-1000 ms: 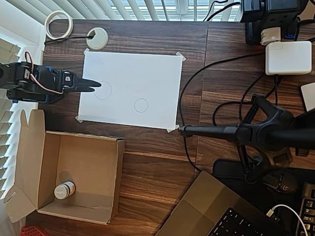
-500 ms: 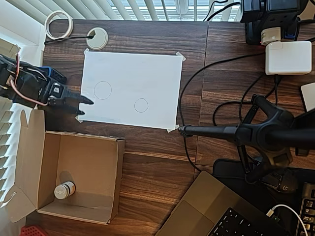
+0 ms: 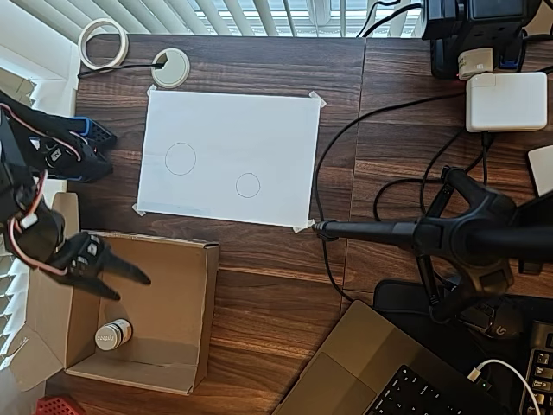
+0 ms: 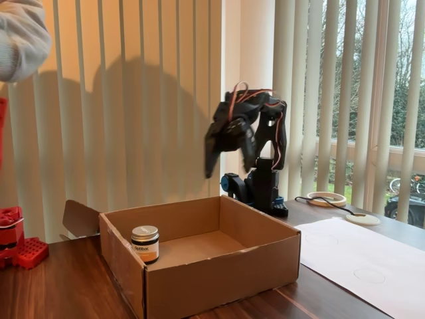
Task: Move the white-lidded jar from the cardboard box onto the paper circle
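Gripper [image 3: 121,285] spread, hanging over the box [image 3: 207,311]. Jar [image 3: 113,334] upright at 8 o'clock in it, near the wall. Best lowered straight, fingers astride the lid, clear of cardboard.

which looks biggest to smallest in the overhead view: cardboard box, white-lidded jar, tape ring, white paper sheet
1. white paper sheet
2. cardboard box, slightly smaller, though it stands taller and nearer the camera
3. tape ring
4. white-lidded jar
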You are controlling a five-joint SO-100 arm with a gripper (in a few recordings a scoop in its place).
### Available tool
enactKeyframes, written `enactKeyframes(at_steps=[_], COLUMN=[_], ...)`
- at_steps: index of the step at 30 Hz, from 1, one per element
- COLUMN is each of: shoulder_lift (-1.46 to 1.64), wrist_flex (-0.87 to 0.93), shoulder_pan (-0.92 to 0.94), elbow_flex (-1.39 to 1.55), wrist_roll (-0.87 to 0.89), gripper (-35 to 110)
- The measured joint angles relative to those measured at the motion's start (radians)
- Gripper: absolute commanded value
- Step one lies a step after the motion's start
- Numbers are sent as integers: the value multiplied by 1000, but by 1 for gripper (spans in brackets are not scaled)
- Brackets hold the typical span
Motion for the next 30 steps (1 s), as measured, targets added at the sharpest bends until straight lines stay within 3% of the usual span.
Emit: enactKeyframes(at_steps=[7,18,30], shoulder_lift=[-304,-512,-650], wrist_flex=[-51,-135,-158], shoulder_pan=[121,265,314], elbow_flex=[-199,-345,-433], wrist_roll=[-170,-336,-400], gripper=[39,40,40])
